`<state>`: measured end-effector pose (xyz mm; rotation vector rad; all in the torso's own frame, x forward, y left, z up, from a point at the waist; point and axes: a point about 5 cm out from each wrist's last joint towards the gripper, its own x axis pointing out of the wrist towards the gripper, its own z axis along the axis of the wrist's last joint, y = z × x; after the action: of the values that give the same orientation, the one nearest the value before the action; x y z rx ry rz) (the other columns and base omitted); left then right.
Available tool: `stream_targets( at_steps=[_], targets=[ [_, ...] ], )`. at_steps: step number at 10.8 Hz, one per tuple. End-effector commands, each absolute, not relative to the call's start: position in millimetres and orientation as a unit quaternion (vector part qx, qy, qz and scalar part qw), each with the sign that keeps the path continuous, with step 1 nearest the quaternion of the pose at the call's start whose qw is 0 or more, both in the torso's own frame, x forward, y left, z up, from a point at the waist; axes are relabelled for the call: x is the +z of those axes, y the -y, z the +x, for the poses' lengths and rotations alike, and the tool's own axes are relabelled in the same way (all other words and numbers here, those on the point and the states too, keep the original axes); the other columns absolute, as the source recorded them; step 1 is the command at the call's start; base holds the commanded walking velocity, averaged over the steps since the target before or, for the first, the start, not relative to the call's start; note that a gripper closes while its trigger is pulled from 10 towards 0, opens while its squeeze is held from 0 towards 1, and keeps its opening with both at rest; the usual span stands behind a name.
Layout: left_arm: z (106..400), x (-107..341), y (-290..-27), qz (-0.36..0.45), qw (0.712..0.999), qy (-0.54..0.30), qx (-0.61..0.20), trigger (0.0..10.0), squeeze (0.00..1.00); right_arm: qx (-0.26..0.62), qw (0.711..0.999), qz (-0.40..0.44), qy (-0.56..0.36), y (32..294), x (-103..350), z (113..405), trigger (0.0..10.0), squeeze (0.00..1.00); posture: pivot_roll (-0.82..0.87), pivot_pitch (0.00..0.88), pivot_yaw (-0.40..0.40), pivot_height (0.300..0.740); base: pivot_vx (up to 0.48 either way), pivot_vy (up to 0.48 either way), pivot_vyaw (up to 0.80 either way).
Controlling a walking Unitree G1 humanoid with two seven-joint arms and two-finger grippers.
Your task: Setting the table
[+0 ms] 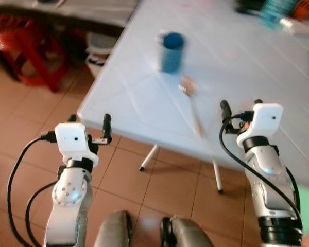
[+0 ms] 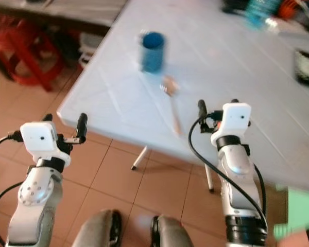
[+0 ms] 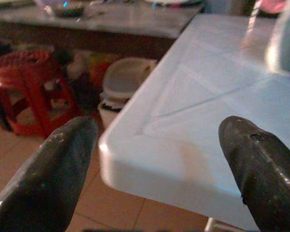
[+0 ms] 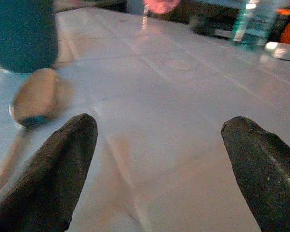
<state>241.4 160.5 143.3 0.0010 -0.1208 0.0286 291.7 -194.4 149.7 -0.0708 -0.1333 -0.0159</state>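
While both arms reach forward, the left gripper [image 1: 90, 121] hangs just off the near corner of the white table [image 1: 237, 72], its fingers [image 3: 53, 169] spread wide with nothing between them. Over the table's near edge, the right gripper [image 1: 240, 107] is likewise wide and empty. A blue cup [image 1: 172, 51] stands upright on the table, and a metal spoon [image 1: 191, 105] lies flat just in front of it, bowl toward the cup (the blur hides whether they touch). From the right wrist, the spoon sits beside one finger [image 4: 48, 179]. A red stool [image 1: 26, 49] stands on the tiled floor [image 1: 159, 190], well to the left. Blurred items, perhaps bottles [image 1: 273, 10], crowd the far edge.
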Motion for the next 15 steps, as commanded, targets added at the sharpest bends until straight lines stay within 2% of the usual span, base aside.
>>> stream_targets(
  at_steps=[1,3,7,10,15],
  targets=[
    [240.0,142.4,-162.5,-0.001,0.998,0.057,0.02,10.0,0.0,-0.007,0.997,-0.037,0.066,194.0,149.0,291.5,10.0,0.0,0.04,0.24,-0.046,0.74,0.36,0.0,0.0],
    [240.2,143.3,-166.9,0.004,0.997,0.061,0.043,10.0,0.0,0.041,0.995,-0.071,0.064,184.9,150.8,295.4,10.0,0.0,0.04,0.24,-0.046,0.74,0.0,0.0,0.0],
    [237.9,142.8,-170.6,0.003,0.997,0.061,0.051,10.0,0.0,0.071,0.994,-0.061,0.049,171.9,143.7,291.0,10.0,0.0,0.05,0.25,-0.049,0.74,0.0,0.0,0.0],
    [238.4,142.8,-171.3,0.006,0.997,0.059,0.049,10.0,0.0,0.163,0.985,-0.047,0.029,137.6,142.6,285.0,10.0,0.0,0.05,0.25,-0.046,0.74,0.0,0.0,0.0],
    [239.5,141.2,-165.7,-0.003,0.998,0.056,0.031,10.0,0.0,0.111,0.992,-0.041,-0.033,152.8,128.5,282.3,10.0,0.0,0.04,0.248,-0.041,0.74,0.0,0.0,0.0]
  ],
)
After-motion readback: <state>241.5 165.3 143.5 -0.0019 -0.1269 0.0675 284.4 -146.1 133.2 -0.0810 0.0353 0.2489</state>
